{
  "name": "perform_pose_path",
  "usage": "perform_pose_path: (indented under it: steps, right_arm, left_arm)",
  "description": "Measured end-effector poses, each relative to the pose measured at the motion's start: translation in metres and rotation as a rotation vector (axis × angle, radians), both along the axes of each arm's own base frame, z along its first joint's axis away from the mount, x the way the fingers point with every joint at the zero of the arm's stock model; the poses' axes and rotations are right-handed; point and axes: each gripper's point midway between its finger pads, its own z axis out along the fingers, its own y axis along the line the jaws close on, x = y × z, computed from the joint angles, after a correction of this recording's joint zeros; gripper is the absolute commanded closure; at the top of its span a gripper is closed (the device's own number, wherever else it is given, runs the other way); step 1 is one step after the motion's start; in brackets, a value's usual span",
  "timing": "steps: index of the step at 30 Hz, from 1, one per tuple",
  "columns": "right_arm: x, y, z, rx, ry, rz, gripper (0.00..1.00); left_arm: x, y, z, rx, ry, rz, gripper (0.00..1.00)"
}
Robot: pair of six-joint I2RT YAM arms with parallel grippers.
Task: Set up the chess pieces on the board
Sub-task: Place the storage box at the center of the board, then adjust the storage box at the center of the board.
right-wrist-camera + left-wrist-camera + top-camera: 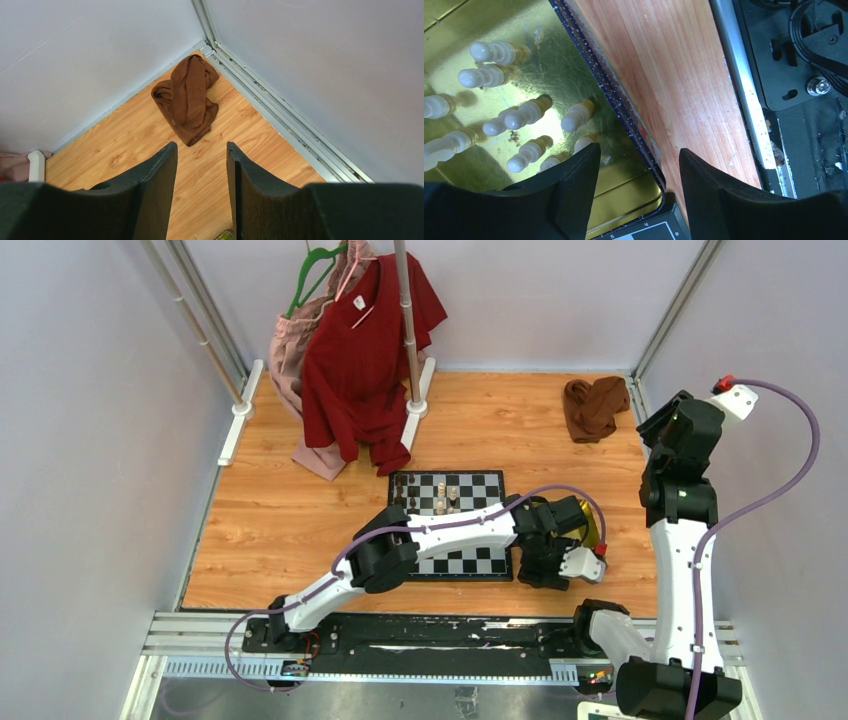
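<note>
Lying mid-way across the wooden worktop (300, 510), the board (470, 485) carries a few chess pieces (445, 498) on its far rows. Just right of it sits a gold tin (549, 70). The left gripper (639, 152) hangs over the tin's corner, jaws apart and empty, near cream pieces (524, 114) inside. The right gripper (201, 147), raised with jaws apart and empty, faces a brown cloth (190, 97).
</note>
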Motion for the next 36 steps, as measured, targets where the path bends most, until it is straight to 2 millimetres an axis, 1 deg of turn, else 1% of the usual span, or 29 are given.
perform_pose_path:
  steps: [5,7,10,12,14,16,18,20,23,25,26,29,32,33,35,36]
  right_arm:
    - [0.003,-0.001,-0.003,-0.004,0.017,0.001,0.54]
    - [0.004,-0.001,-0.002,-0.004,0.023,0.002,0.54]
    - [0.006,-0.001,0.007,-0.007,0.018,0.005,0.53]
    - [0.008,0.0,0.017,-0.01,0.006,0.014,0.52]
    - [0.012,0.002,0.022,-0.01,0.0,0.027,0.52]
    - [0.014,0.004,0.02,-0.007,0.011,0.043,0.51]
    - [0.017,0.007,0.012,-0.001,0.042,0.064,0.5]
    - [0.022,0.01,-0.001,0.007,0.086,0.093,0.5]
    - [0.03,0.015,-0.022,0.019,0.154,0.133,0.5]
    - [0.034,0.017,-0.039,0.024,0.207,0.153,0.49]
    - [0.035,0.017,-0.049,0.028,0.239,0.161,0.49]
    - [0.038,0.019,-0.09,0.043,0.358,0.183,0.5]
    - [0.034,0.022,-0.133,0.064,0.476,0.203,0.5]
    - [0.03,0.024,-0.153,0.076,0.53,0.212,0.5]
    - [0.022,0.027,-0.179,0.093,0.608,0.224,0.5]
    - [0.019,0.029,-0.19,0.101,0.643,0.229,0.5]
  left_arm:
    - [0.004,-0.001,0.001,-0.003,-0.014,0.019,0.26]
    - [0.006,-0.001,0.003,-0.003,-0.02,0.033,0.23]
    - [0.01,-0.001,0.019,-0.023,-0.032,0.055,0.18]
    - [0.012,0.001,0.04,-0.056,-0.039,0.07,0.18]
    - [0.014,0.005,0.069,-0.1,-0.047,0.088,0.17]
    - [0.016,0.013,0.103,-0.155,-0.056,0.107,0.17]
    - [0.018,0.023,0.135,-0.211,-0.07,0.132,0.17]
    - [0.022,0.037,0.166,-0.274,-0.1,0.169,0.17]
    - [0.035,0.056,0.197,-0.347,-0.135,0.255,0.13]
    - [0.053,0.07,0.211,-0.404,-0.163,0.358,0.12]
    - [0.066,0.078,0.216,-0.429,-0.18,0.423,0.12]
    - [0.112,0.109,0.224,-0.492,-0.231,0.664,0.08]
    - [0.159,0.144,0.224,-0.536,-0.271,0.945,0.06]
    - [0.17,0.154,0.223,-0.545,-0.271,1.023,0.06]
    - [0.193,0.175,0.218,-0.567,-0.252,1.197,0.05]
    - [0.202,0.184,0.214,-0.573,-0.241,1.264,0.04]
